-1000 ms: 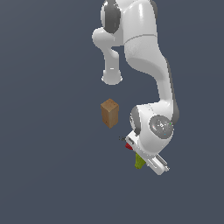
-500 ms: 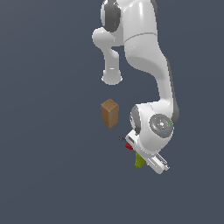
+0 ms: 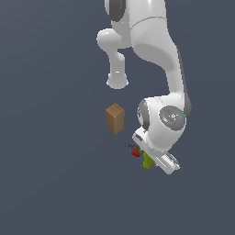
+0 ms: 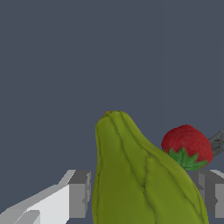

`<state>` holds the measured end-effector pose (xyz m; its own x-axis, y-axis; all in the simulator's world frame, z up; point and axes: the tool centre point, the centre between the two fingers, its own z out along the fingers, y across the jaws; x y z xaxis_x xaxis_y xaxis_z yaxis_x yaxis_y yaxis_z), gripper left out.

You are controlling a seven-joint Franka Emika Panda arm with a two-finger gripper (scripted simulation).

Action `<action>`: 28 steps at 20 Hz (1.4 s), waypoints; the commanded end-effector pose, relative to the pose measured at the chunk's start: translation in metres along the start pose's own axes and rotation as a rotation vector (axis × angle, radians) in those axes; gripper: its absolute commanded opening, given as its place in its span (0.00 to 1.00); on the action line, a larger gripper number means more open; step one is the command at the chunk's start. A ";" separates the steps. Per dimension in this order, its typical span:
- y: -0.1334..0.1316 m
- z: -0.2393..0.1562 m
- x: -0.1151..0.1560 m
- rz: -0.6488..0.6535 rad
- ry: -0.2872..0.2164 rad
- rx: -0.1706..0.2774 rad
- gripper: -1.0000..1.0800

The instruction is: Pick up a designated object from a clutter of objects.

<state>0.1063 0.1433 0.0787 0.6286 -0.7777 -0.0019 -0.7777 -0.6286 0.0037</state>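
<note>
The designated object, a lumpy yellow-green pear (image 4: 140, 183), fills the space between my gripper's two fingers (image 4: 81, 194), which press close against its sides. In the exterior view the pear (image 3: 148, 160) shows just under the white hand, with my gripper (image 3: 151, 161) shut on it low over the floor. Of the clutter of objects, a red strawberry (image 4: 187, 146) lies right beside the pear, also seen as the red strawberry (image 3: 136, 152) on the exterior view's left of the hand. A thin dark tool (image 4: 217, 141) pokes out behind the strawberry.
A tan upright wooden block (image 3: 114, 118) stands apart from the hand, further back on the exterior view's left. The arm's white base column (image 3: 117, 69) rises behind it. The dark grey floor (image 3: 50, 174) spreads all around.
The arm and hand have risen a little over the last second. The pear has moved up with the hand; the strawberry and wooden block stay where they were.
</note>
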 end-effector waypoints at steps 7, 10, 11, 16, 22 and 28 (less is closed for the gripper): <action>0.024 -0.063 -0.025 0.000 0.001 0.003 0.00; 0.034 -0.087 -0.034 0.000 0.001 0.003 0.00; 0.037 -0.096 -0.038 0.000 0.001 0.003 0.00; 0.055 -0.139 -0.055 0.000 0.001 0.004 0.00; 0.076 -0.195 -0.077 0.000 0.002 0.003 0.00; 0.096 -0.250 -0.098 0.000 0.003 0.003 0.00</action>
<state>-0.0216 0.1582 0.3150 0.6287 -0.7776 0.0001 -0.7776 -0.6287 0.0016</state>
